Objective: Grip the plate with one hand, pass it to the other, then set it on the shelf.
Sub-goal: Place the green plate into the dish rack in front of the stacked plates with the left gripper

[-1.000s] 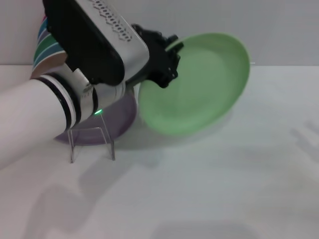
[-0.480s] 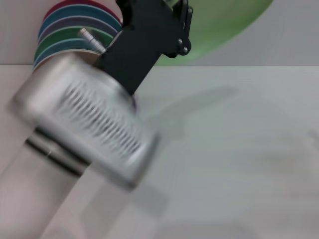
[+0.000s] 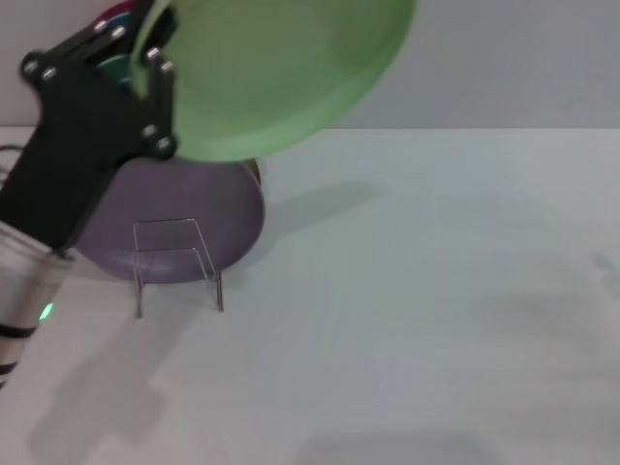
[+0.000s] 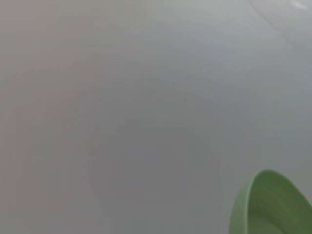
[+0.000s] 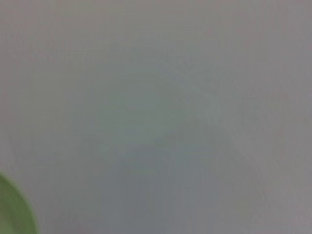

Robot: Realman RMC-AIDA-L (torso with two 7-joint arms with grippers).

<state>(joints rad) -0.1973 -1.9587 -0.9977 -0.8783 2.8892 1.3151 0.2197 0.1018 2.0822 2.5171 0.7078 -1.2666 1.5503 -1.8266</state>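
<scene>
- Waiting in front: rack (image 3: 179,263), clear and bare of the green plate, so placing is not done; purple plate (image 3: 174,218) leans just behind it.
- Left gripper (image 3: 145,73) up at the upper left, jaws clamped on the plate (image 3: 281,73) rim; the plate hangs tilted in the air, above and behind the rack.
- Handover looks done, judging by the left holding alone; lowering into the rack is left.
- Right gripper not seen in any view; only a plate edge (image 5: 14,209) shows in its wrist view.
- Versus a second ago: plate was lower and right of the rack; now lifted higher, arm swung left, rack uncovered.
- Far back: striped plates (image 3: 116,19) mostly hidden.
</scene>
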